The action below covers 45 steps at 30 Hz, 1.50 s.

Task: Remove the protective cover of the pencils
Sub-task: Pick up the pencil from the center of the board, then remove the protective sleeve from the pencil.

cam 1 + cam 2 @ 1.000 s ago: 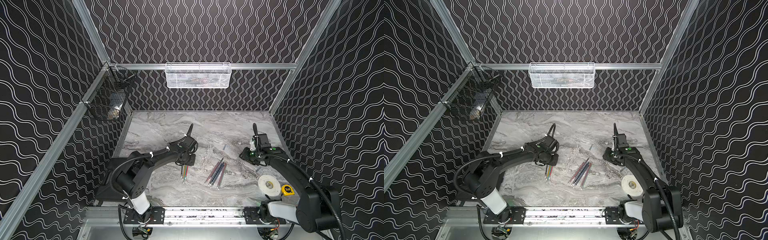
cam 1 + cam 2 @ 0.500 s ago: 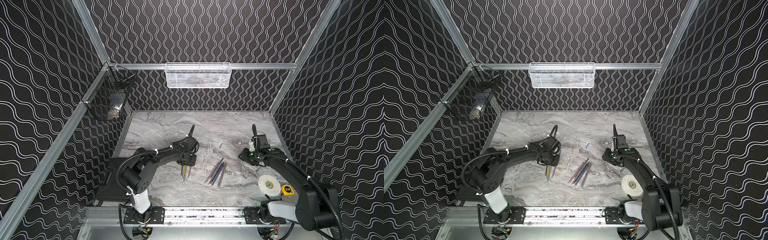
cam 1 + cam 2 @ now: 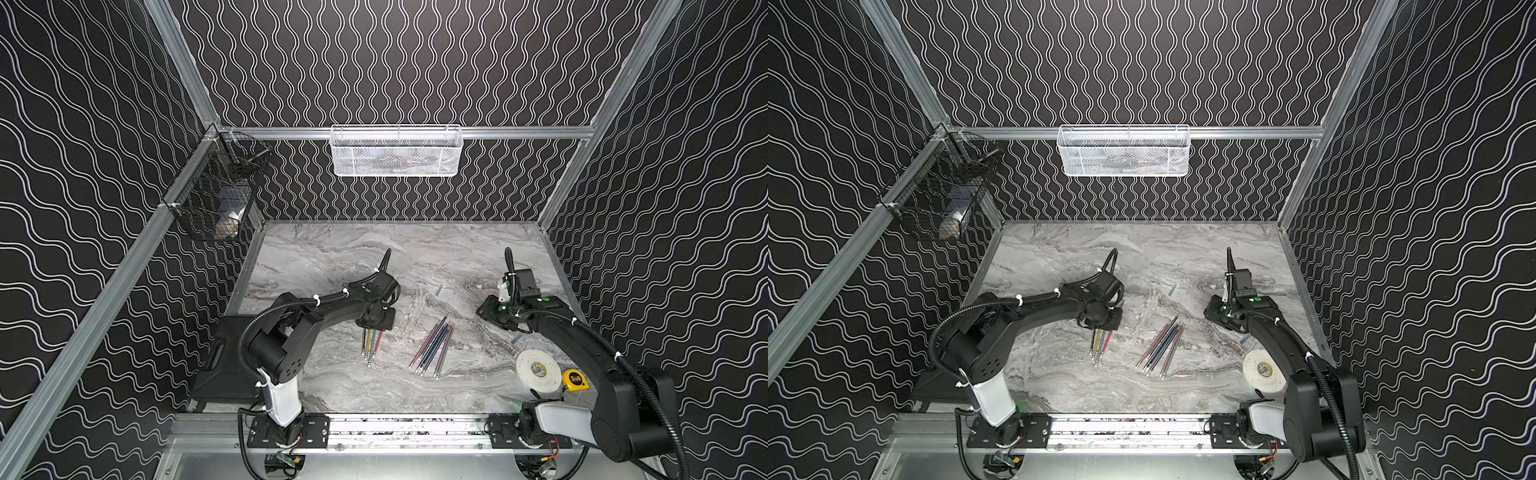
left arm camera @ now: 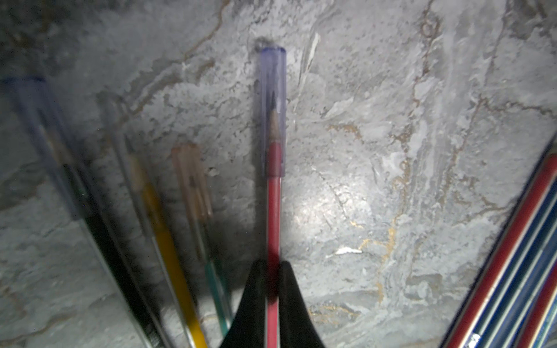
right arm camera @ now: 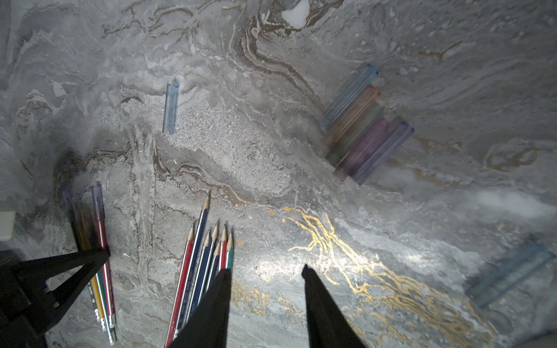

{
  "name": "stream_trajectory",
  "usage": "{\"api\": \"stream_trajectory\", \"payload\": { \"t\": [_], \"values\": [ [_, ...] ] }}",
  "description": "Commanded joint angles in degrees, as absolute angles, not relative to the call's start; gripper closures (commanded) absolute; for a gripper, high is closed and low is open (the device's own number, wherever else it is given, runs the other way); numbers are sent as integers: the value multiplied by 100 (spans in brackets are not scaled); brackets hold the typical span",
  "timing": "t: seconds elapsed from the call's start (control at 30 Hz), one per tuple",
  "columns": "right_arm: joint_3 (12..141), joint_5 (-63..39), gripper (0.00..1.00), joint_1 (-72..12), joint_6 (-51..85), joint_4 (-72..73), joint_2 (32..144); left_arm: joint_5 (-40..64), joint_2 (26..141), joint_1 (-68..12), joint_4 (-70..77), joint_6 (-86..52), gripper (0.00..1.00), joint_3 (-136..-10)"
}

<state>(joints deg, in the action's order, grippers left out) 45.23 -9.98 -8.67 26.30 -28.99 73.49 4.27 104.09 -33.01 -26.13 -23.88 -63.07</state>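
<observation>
In a top view, a grey marbled worktop (image 3: 415, 257) lies between black walls with a wavy pattern. The left gripper (image 3: 376, 326) points down over the far ends of four pencils (image 3: 370, 347), the red pencil (image 3: 377, 343) rightmost; its fingers are hidden. A larger fan of pencils (image 3: 432, 347) lies near, to the right. The right gripper (image 3: 492, 311) hovers apart from both. A white roll (image 3: 538, 370) touches a yellow tape measure (image 3: 575, 380). A white basket (image 3: 397, 151) and a black basket (image 3: 216, 195) hang above.
</observation>
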Motion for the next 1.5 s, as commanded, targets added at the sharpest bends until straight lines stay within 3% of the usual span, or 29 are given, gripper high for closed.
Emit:
{"api": "stream_trajectory", "payload": {
  "t": [0.0, 0.2, 0.37, 0.5, 0.67, 1.23, 1.37, 1.47],
  "values": [
    [4532, -1029, 59, -879, 2602, -2837, 7302, 500, 10331, -3301, -2768, -2343, 92, -6402],
    [4520, -1293, 59, -879, 2576, -2743, 7307, 688, 9961, -3296, -2963, -2373, 92, -6604],
    [4493, -3482, 59, -1113, 2750, -1769, 7777, 828, 9557, -3309, -3139, -2397, 92, -6691],
    [4841, -4145, 52, -1943, 3167, -1081, 8438, 843, 9339, -3315, -3224, -2348, 92, -6651],
    [5037, -4789, 50, -2333, 4387, 567, 9267, 896, 9130, -3316, -3177, -2382, 92, -6541],
    [6347, -4748, 56, -3225, 5124, 989, 10744, 1020, 8733, -3314, -3033, -2436, 91, -6232],
    [6457, -4641, 61, -3260, 5157, 945, 10819, 1054, 8684, -3320, -3024, -2443, 91, -6196],
    [6460, -4614, 73, -3269, 5230, 1004, 10828, 1094, 8658, -3321, -2997, -2455, 91, -6163]
  ]
}}
